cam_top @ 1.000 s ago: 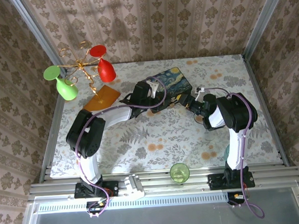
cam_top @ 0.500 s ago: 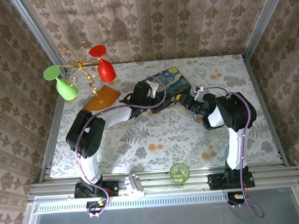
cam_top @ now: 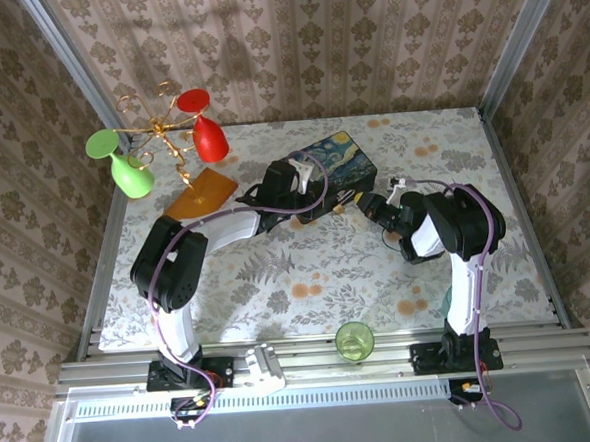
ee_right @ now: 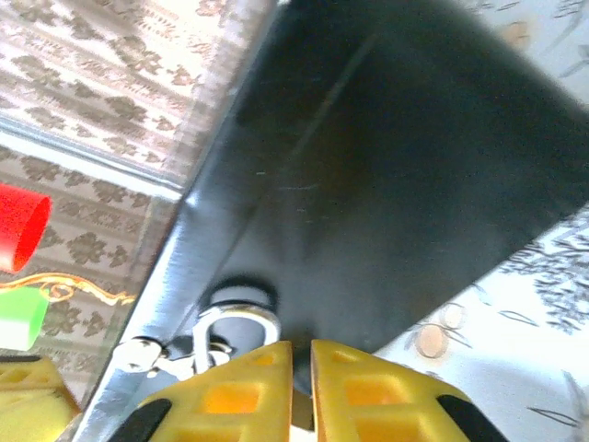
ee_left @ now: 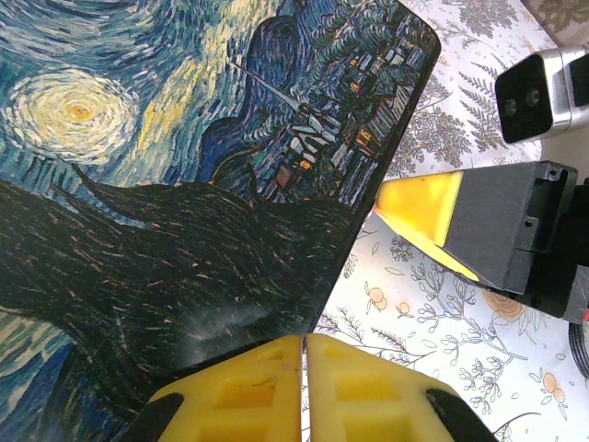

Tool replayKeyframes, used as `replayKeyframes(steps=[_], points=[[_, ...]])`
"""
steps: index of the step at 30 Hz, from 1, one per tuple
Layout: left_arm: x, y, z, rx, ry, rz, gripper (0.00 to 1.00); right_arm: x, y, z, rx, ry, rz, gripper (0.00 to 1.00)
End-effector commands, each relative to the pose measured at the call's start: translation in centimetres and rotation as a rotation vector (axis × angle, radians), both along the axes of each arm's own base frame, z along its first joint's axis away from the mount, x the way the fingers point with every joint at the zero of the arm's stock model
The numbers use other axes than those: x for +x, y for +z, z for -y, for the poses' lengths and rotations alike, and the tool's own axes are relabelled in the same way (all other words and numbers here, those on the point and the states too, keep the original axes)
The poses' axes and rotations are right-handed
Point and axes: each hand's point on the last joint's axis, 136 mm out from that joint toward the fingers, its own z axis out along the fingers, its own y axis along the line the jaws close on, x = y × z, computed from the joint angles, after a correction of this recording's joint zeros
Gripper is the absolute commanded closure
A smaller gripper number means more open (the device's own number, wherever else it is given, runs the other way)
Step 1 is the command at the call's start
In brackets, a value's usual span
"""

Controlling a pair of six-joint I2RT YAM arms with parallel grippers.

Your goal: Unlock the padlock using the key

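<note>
I am taking the painted box (cam_top: 337, 165) as my marker, since both arms meet at it on the floral surface (cam_top: 308, 270). The left end effector (ee_left: 304, 343) sits at the box's left end. Its yellow fingers are clenched together with only a hairline between them, right at the lower edge of the painted lid. I cannot make out anything pinched there.

The right end effector (ee_right: 301, 348) is close to the box's dark side wall at the opposite, right-hand end. Its two fingers are drawn in to a narrow slit (whether something thin is caught in that slit I cannot tell). From the left wrist camera one of its yellow fingers shows just beside the box's right edge, close but apart from it.

The padlock (ee_right: 230, 324) hangs on the box's dark side wall. Its silver shackle loop is visible just above the right end effector's left finger, next to a bit of bright metal hardware, and its body is hidden behind the fingers.

Well to the left of the box lie an orange flat piece (cam_top: 199, 195), a red glass (cam_top: 207, 134) and a green glass (cam_top: 123, 163). A green cup (cam_top: 353, 340) stands well in front of the box, toward the arm bases.
</note>
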Motion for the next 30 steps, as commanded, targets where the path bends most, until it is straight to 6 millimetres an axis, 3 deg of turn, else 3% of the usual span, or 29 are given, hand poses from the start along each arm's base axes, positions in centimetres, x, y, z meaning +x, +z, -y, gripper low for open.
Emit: replayKeyframes(steps=[1, 6, 9, 14, 18, 19, 23, 30], points=[[-4.9, -9.9, -5.0, 0.257, 0.043, -0.31, 0.89, 0.5, 1.4, 1.1, -0.023, -0.077, 0.042, 0.87], [-4.9, -9.9, -4.8, 0.254, 0.04, -0.312, 0.89, 0.8, 1.8, -0.1, -0.001, -0.064, 0.044, 0.84], [-4.8, -9.8, -4.8, 0.256, 0.038, -0.311, 0.89, -0.4, 0.5, -0.9, -0.008, -0.05, 0.003, 0.75], [-4.7, -9.5, -4.5, 0.252, 0.032, -0.308, 0.89, -3.3, -2.4, -1.7, -0.078, -0.028, -0.085, 0.49], [-4.8, -9.4, -4.3, 0.254, 0.024, -0.309, 0.89, -4.7, -3.3, -2.9, -0.306, 0.006, -0.103, 0.45], [-4.8, -9.3, -4.3, 0.253, 0.023, -0.307, 0.89, -5.1, -3.5, -3.5, -0.406, 0.036, -0.1, 0.39], [-4.8, -9.1, -4.5, 0.257, 0.027, -0.301, 0.89, -5.6, -2.9, -5.0, -0.761, 0.093, -0.079, 0.37], [-4.9, -9.5, -4.4, 0.253, 0.026, -0.306, 0.89, -5.2, -3.6, -5.1, -0.999, 0.106, -0.045, 0.35]])
